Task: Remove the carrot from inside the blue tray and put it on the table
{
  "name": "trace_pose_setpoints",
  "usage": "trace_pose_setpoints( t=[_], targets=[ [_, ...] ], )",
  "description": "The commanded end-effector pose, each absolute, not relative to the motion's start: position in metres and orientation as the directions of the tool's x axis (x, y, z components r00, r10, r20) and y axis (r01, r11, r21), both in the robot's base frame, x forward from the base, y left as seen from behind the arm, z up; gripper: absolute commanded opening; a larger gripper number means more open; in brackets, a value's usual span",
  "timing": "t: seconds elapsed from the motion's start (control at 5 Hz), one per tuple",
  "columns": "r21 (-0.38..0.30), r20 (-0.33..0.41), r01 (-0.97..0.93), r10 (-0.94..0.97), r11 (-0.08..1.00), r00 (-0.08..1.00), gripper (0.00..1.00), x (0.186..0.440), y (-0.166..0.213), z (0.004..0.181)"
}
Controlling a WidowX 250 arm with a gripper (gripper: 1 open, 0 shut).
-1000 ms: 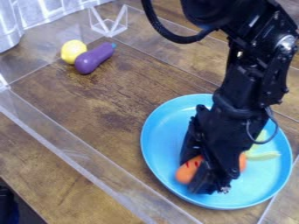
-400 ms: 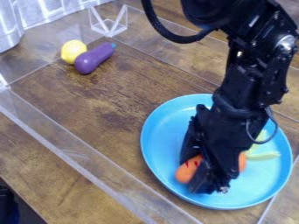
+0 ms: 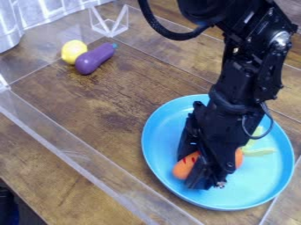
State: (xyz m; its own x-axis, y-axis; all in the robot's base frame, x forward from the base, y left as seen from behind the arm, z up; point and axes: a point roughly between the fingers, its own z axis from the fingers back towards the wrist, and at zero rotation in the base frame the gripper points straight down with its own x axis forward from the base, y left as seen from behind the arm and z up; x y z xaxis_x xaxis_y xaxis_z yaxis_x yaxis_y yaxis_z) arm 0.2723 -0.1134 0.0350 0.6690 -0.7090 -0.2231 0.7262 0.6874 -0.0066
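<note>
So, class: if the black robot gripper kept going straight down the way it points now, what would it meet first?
The black robot gripper points steeply down and already holds the small orange toy carrot, so it would likely meet the round light-blue plastic tray just beneath first.

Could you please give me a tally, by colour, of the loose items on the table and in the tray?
Orange: 1, the carrot in the blue tray
Purple: 1, the eggplant
Yellow: 1, the toy lemon
Blue: 1, the tray itself
Pale green: 1, the item beside the carrot
Total: 5
</note>
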Motion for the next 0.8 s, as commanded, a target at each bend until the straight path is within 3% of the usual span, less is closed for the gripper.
trace_pose_setpoints(
  t=[0.0, 0.6],
  targets=[
    [0.035, -0.13, 0.723, -0.714, 0.69, 0.688, 0.0, 0.2833, -0.1142, 0.0638],
    [0.044, -0.124, 0.723, -0.714, 0.69, 0.689, 0.0, 0.2827, -0.1083, 0.0679]
  ],
)
